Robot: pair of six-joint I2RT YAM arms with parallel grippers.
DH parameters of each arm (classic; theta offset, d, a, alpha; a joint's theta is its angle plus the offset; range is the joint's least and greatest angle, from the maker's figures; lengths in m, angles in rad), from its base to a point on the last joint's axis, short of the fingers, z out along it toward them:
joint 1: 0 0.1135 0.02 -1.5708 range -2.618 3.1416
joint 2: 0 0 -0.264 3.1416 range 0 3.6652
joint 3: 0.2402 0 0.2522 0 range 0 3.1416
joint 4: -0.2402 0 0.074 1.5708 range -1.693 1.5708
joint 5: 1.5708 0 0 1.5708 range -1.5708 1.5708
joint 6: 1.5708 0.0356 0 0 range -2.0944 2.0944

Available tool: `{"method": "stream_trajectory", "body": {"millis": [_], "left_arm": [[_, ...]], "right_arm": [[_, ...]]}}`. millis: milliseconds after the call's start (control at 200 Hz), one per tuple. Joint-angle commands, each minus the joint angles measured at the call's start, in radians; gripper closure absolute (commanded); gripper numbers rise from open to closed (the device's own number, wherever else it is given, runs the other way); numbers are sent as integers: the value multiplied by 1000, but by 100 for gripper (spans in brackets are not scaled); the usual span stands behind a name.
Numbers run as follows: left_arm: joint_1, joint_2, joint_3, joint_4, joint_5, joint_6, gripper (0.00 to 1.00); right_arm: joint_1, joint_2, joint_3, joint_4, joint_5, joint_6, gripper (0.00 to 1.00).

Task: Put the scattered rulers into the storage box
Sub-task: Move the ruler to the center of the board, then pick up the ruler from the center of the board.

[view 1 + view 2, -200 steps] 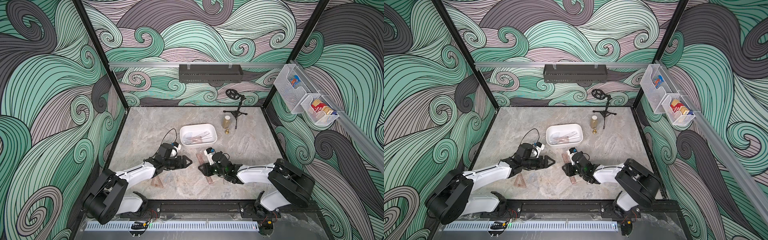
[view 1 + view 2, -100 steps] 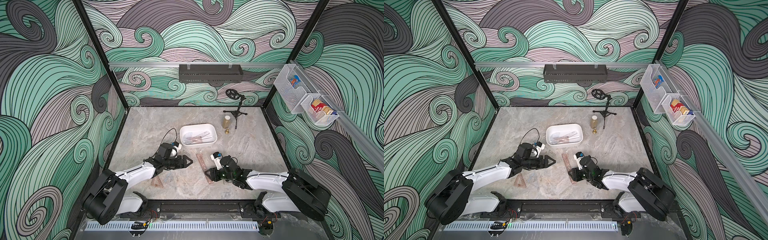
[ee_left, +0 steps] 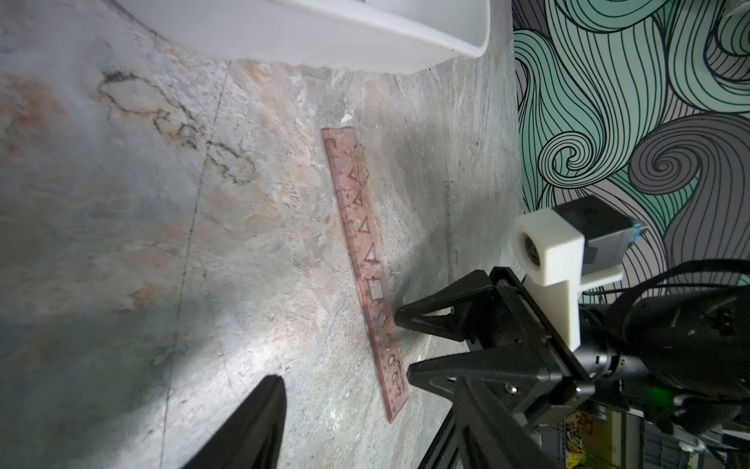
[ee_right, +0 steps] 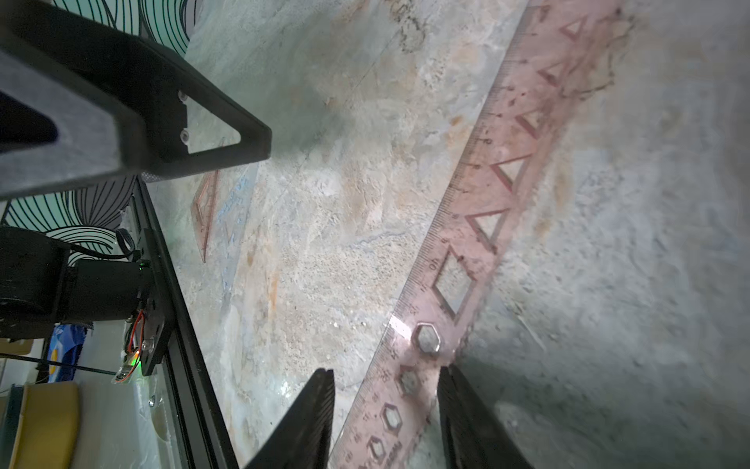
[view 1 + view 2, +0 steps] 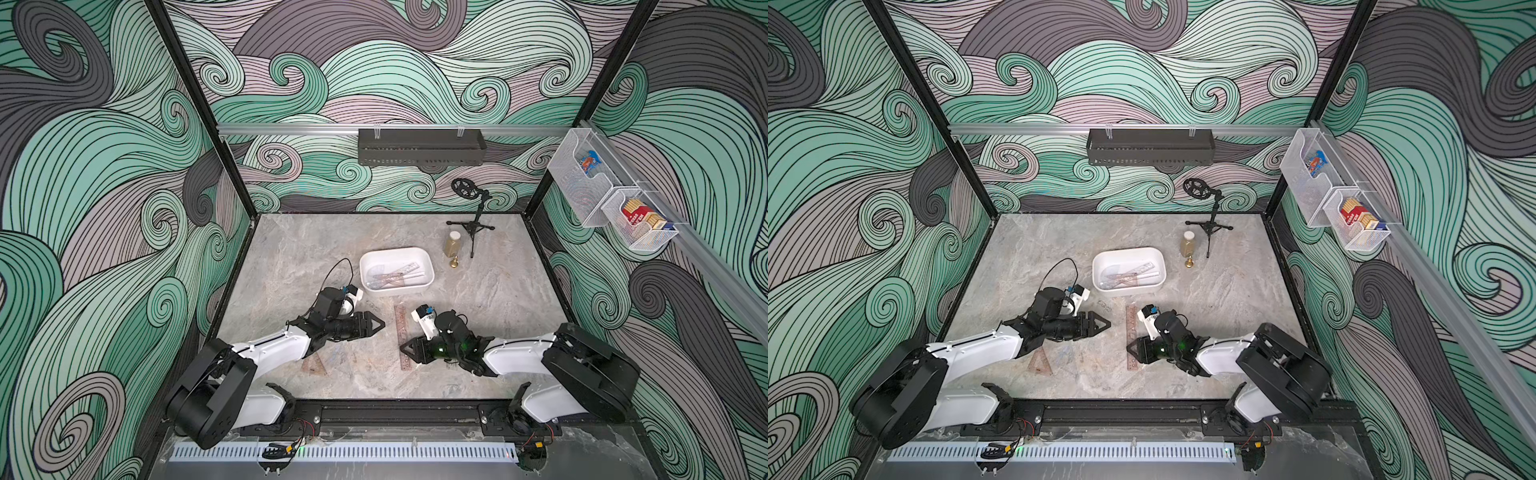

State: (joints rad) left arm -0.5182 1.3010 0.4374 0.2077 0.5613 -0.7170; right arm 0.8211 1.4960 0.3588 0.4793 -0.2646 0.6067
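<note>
Between the two arms, on the tabletop (image 5: 291,257), a reddish-brown ruler (image 5: 402,328) lies flat. Its long axis runs from just short of the box (image 5: 399,289) back toward the robot.

The right pincer (image 5: 403,350) meets it crosswise from the right, low over the near half where the hexagon holes are. In the right wrist view its jaws straddle the ruler's width. One fingertip (image 4: 450,381) is at the ruler's edge and the other (image 4: 320,385) stands apart from the opposite edge. It is partly open and has hold of nothing yet.

The left pincer (image 5: 380,324) hangs to the ruler's left, near but apart from it, pointing at its far half. It is open and empty.

The right arm is clearly the nearer one, so the pickup looks like its job. Closing across so thin a piece may push it sideways rather than lift it.

The box lies just past the ruler's far end with its long side across the ruler's axis, so a turn will likely be needed on the way in. Several rulers are in the box already. Two set squares (image 5: 1040,361) are on the tabletop by the left forearm.
</note>
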Motion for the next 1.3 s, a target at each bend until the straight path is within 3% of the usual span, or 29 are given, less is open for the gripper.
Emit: {"method": "stream_trajectory", "body": {"millis": [0,335,450,740,1296], "left_arm": [[3,24,-2,45,30,-15,38],[-84,115,51,138,50,-38,70],[-134,215,92,166,48,-45,77],[-185,324,157,161,14,-38,82],[-198,374,177,102,-69,-8,86]], "right_arm": [[9,58,40,-26,-30,-25,56],[-119,-102,-30,72,-38,7,60],[-180,-107,-52,101,-76,13,62],[-208,-80,-56,133,-122,18,64],[-210,-31,-58,186,-163,36,66]]}}
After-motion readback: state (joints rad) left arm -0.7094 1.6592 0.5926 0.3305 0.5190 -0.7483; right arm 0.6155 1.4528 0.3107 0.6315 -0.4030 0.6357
